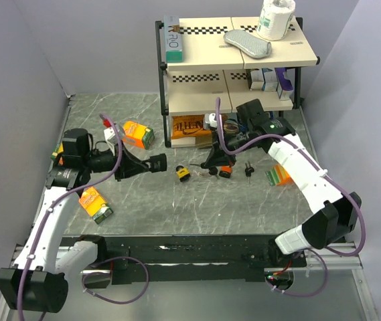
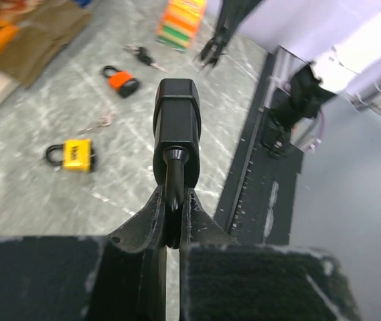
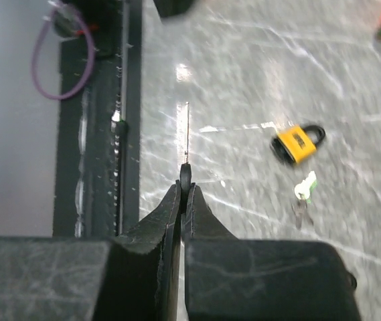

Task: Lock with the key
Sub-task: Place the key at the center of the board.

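Observation:
A black padlock (image 2: 175, 114) hangs above the table, its shackle pinched in my left gripper (image 2: 173, 194), which is shut on it. From above, this lock (image 1: 158, 162) points right, out of the left gripper (image 1: 142, 165). My right gripper (image 3: 185, 188) is shut on the black head of a key (image 3: 187, 144), whose thin blade sticks straight out past the fingertips. In the top view the right gripper (image 1: 211, 160) hangs well above the table, right of the black padlock and apart from it.
A yellow padlock (image 1: 183, 173) and an orange padlock (image 1: 225, 171) lie on the table, with loose keys (image 1: 249, 167) nearby. A three-tier shelf (image 1: 230, 67) stands behind. Orange boxes (image 1: 138, 134) (image 1: 95, 204) lie at the left, and a striped box (image 1: 278, 175) at the right.

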Tool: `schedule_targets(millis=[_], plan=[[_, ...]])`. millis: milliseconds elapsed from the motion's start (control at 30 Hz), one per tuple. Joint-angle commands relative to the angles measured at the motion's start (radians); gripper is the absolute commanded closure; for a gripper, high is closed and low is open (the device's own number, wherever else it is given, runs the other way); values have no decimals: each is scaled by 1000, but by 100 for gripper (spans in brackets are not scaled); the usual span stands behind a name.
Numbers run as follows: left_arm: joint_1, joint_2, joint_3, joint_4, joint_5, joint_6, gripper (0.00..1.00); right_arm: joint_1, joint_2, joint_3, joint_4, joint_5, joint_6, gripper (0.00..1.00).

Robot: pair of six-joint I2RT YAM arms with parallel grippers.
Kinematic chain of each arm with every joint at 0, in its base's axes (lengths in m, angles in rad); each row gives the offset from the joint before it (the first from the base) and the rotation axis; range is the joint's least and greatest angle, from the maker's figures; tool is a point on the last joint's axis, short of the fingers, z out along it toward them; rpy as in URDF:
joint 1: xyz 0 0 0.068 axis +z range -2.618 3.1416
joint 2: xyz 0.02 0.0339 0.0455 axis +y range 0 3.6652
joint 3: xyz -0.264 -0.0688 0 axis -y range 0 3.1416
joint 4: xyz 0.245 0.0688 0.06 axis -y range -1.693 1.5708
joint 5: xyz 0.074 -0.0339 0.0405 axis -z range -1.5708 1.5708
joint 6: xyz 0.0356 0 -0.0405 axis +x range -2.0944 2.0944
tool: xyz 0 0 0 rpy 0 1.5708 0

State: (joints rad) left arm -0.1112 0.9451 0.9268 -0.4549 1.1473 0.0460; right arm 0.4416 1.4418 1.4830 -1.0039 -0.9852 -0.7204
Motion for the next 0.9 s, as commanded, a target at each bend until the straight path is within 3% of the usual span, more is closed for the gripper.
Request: schedule_targets(millis=[0,33,100,167,333,467,867], plan=[[96,-6,-22,85,42,-89,99,28,-37,-88,193,92,159,100],[147,-8,-38,125,20,-139,99,43,-35,-114,343,120,244,100],[189,-14,-81,251,-23,-280,99,113,-24,-177,474,219,298,100],[231,-16,-98,288,-107,-323,99,166,17,-199,603,270,364,100],[316,-12,-114,266,-179,-380,99,273,181,-168,718,338,490,100],[387,-38,-175,343,-198,-520,99,312,301,-123,791,379,568,100],[400,-121,-235,328,-216,-508,99,361,482,-107,875,344,717,100]])
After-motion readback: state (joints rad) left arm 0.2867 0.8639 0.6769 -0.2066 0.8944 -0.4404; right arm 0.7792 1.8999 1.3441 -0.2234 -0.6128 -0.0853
